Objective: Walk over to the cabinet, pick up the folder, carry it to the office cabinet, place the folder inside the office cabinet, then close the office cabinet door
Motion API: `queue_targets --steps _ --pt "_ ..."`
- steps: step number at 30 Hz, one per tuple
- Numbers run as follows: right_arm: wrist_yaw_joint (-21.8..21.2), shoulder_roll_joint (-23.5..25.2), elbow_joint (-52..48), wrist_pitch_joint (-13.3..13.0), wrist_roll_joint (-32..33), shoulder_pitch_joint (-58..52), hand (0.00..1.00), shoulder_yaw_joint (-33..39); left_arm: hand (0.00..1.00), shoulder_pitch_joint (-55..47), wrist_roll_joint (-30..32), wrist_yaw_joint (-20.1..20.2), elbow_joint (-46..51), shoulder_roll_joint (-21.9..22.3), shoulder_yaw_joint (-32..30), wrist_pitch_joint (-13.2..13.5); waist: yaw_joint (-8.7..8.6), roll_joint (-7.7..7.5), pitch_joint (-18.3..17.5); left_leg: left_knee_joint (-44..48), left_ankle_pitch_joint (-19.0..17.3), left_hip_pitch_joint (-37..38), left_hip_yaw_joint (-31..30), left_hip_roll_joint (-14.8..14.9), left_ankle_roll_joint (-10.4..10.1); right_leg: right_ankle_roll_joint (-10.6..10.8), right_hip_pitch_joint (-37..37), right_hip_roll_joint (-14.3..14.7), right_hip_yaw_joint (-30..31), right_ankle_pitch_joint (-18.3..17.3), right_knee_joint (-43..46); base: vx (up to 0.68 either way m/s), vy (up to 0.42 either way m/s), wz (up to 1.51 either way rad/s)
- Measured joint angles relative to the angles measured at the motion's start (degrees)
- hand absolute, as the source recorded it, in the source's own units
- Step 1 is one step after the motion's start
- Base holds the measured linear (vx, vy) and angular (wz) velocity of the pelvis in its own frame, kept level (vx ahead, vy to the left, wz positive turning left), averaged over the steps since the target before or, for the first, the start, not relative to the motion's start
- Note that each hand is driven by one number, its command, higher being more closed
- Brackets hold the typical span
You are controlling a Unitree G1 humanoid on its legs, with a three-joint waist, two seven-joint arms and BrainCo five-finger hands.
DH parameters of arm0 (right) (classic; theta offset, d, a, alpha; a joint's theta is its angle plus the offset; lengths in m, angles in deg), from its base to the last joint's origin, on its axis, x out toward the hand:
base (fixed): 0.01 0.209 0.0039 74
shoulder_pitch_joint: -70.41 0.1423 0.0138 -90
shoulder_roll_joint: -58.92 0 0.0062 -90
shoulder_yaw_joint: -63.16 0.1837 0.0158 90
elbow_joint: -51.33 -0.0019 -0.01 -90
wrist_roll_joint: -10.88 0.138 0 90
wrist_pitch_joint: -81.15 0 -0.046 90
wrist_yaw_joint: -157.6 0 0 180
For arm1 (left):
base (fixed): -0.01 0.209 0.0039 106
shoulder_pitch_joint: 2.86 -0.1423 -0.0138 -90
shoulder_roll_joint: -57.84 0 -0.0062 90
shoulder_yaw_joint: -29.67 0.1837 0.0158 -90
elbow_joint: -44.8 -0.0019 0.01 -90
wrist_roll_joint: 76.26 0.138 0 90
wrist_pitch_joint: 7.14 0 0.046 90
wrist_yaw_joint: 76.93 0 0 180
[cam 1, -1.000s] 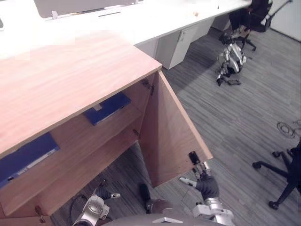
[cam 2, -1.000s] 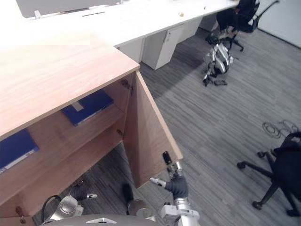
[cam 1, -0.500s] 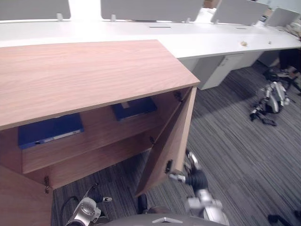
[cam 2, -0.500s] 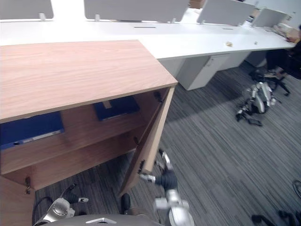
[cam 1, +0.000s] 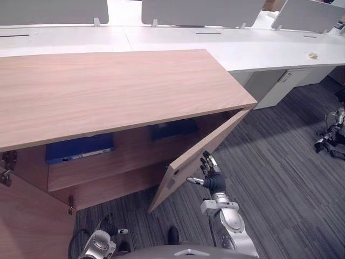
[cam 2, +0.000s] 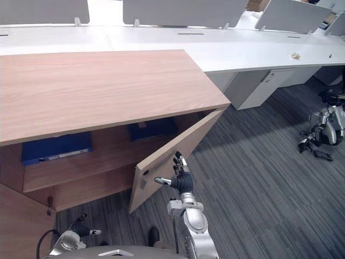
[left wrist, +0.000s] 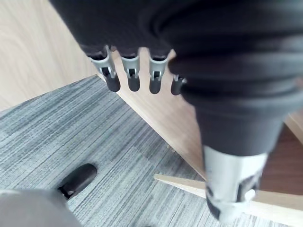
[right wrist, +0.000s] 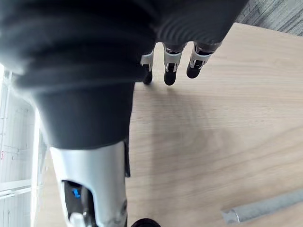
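The folder (cam 1: pixel 173 129) is inside the cabinet (cam 1: pixel 108 91). The right robot hand (cam 1: pixel 211 175), fingers straight, rests on the half-shut door (cam 1: pixel 186 170).

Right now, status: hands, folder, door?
Right hand open at door outer face; left hand open, low. Two blue folders on shelf. Door half open.

Cabinet door (cam 1: pixel 197 162) has swung from wide open to half shut, free edge toward 8 o'clock, right hand (cam 1: pixel 211 175) following.
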Motion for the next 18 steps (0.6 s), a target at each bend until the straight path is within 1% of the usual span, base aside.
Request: queue_targets --steps 1,4,7,8,9,10,12,14,16,18 --pt "0.0 -1.1 2.4 0.0 0.0 2.5 0.0 -0.1 0.0 0.0 -0.2 0.0 0.0 0.0 0.0 0.0 -0.05 0.19 0.1 0.0 0.0 -0.3 -0.4 -0.1 0.0 0.0 0.0 -0.1 -0.4 0.0 0.0 0.0 -0.014 0.13" --pt "0.7 -2.7 5.2 -0.1 0.0 6.6 0.0 0.2 0.0 0.0 -1.2 -0.2 0.1 0.2 0.1 0.0 0.05 0.79 0.2 0.0 0.0 -1.0 -1.4 -0.2 0.0 0.1 0.0 -0.4 -1.6 -0.1 -0.1 -0.02 -0.009 0.23" --pt "2.0 -4.8 10.0 -0.2 0.3 12.2 0.0 0.4 0.0 0.1 -2.3 -0.8 0.3 0.4 -0.2 0.3 1.0 2.01 0.8 -0.1 0.2 -1.6 -2.2 -0.4 -0.1 0.1 -0.2 -0.6 -2.6 -0.1 -0.1 -0.04 -0.007 0.19" --pt "2.1 -5.1 11.1 -0.2 0.3 13.7 0.0 0.6 0.0 0.0 -2.5 -1.0 0.8 0.4 -0.5 0.3 1.82 2.5 1.1 -0.1 0.3 -1.9 -2.3 -0.4 -0.1 0.1 -0.4 -0.6 -2.7 -0.3 -0.1 -0.04 -0.014 0.08" --pt "2.1 -5.1 12.2 -0.2 0.2 15.0 0.0 0.9 0.0 0.0 -2.9 -1.1 0.8 0.5 -1.0 0.4 2.19 2.79 1.3 -0.1 0.4 -2.2 -2.7 -0.4 -0.1 0.0 -0.6 -0.6 -2.9 -0.3 -0.1 -0.04 -0.016 0.08" --pt "2.1 -5.1 12.8 -0.2 0.2 15.7 0.0 1.3 0.0 -0.1 -3.3 -1.1 0.8 0.4 -1.2 0.4 2.26 2.83 1.3 -0.1 0.5 -2.4 -3.1 -0.4 -0.1 0.0 -0.7 -0.6 -3.0 -0.3 -0.1 -0.03 -0.017 0.14" --pt "2.2 -5.8 15.2 -0.2 0.0 18.1 0.0 1.5 0.0 -0.2 -3.9 -1.1 0.8 0.5 -1.7 0.4 2.23 4.02 2.1 -0.1 0.9 -3.4 -3.9 -0.5 -0.1 0.0 -1.1 -0.8 -4.3 -0.5 -0.2 -0.01 -0.014 0.24" --pt "2.2 -6.9 18.0 0.1 -0.2 19.6 0.0 1.6 0.0 -0.5 -4.5 -1.1 0.8 0.5 -2.0 0.4 2.48 4.43 2.3 -0.1 1.2 -4.0 -5.1 -0.5 -0.1 0.0 -1.0 -0.8 -5.4 -0.4 -0.3 0.02 -0.015 0.32" --pt "2.4 -7.4 20.0 0.1 -0.3 20.7 0.0 2.2 0.0 -0.7 -4.5 -1.2 0.8 0.4 -2.1 0.5 2.78 4.42 2.4 -0.1 1.6 -4.3 -5.8 -0.4 0.2 -0.1 -0.9 -0.7 -6.3 -0.4 -0.3 0.03 -0.011 0.24" --pt "2.4 -7.4 21.5 0.1 -0.3 22.1 0.0 2.7 0.0 -0.9 -4.5 -1.3 0.9 0.3 -2.1 0.5 2.62 4.42 2.4 0.0 1.7 -4.4 -6.6 -0.4 0.2 -0.1 -0.8 -0.7 -6.6 -0.4 -0.4 0.02 -0.008 0.09"
